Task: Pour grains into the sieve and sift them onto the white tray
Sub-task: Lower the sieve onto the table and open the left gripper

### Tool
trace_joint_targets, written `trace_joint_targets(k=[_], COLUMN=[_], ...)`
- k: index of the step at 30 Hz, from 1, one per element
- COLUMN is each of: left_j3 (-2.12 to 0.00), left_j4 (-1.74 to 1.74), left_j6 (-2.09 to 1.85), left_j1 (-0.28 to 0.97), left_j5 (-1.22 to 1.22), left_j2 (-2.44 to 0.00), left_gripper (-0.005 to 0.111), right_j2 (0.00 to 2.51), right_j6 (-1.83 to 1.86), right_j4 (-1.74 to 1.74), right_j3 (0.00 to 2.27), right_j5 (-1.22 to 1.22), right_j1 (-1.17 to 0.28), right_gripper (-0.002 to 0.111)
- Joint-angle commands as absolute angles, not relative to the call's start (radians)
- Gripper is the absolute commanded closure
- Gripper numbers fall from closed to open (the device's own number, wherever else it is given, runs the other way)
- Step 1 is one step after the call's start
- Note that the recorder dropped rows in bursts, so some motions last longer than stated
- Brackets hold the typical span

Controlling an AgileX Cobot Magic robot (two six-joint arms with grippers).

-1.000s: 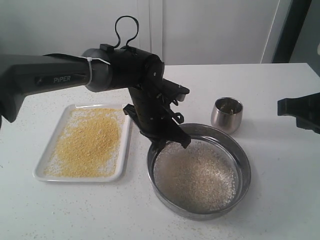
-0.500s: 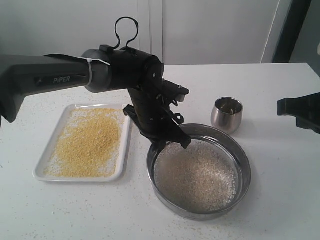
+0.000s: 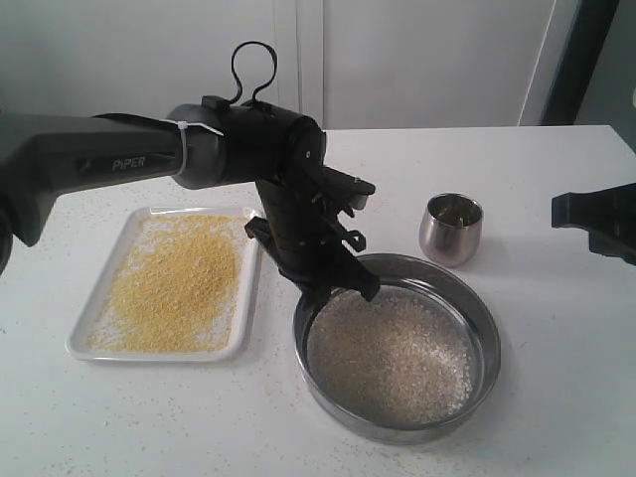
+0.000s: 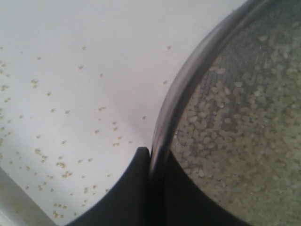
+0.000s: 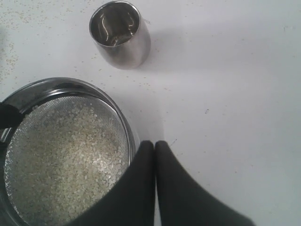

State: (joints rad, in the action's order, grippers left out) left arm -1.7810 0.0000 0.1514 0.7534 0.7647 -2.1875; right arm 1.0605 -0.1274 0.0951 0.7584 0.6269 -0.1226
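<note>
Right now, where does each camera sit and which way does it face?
Exterior: off the arms, looking down across the table at tray, sieve and cup; left arm and the right arm's tip show.
Left wrist: on the left arm, looking down past the left hand clamped on the sieve's rim.
Right wrist: above the table, looking down past the shut right hand at cup and sieve.
Shared: all three show the sieve holding grains.

Upright steel cup (image 3: 450,229) on table (image 3: 566,383).
</note>
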Motion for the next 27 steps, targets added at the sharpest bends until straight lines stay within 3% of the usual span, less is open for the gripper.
trace_joint_targets(k=[1, 12, 20, 27], left_j3=[-1.776, -1.776, -1.776, -1.776], left_j4=[0.000, 0.000, 0.000, 0.000], left_j6=[0.157, 0.142, 0.134, 0.134], left_j1=[0.759, 0.759, 0.759, 0.759], left_j5=[0.783, 0.776, 0.774, 0.773], left_j2=[-2.192, -2.197, -2.197, -2.197], left_gripper=[0.107, 0.105, 0.065, 0.059], right_j2=[1.058, 1.058, 1.058, 1.058], right_j6=[-0.132, -0.132, -0.132, -0.132], right_j4=[0.089, 0.089, 0.089, 0.089], right_j3=[0.754, 0.754, 0.754, 0.754], right_j5=[0.620, 0.620, 0.620, 0.620], right_j1=[-0.119, -0.119, -0.119, -0.119], right_gripper=[0.108, 0.108, 0.108, 0.108])
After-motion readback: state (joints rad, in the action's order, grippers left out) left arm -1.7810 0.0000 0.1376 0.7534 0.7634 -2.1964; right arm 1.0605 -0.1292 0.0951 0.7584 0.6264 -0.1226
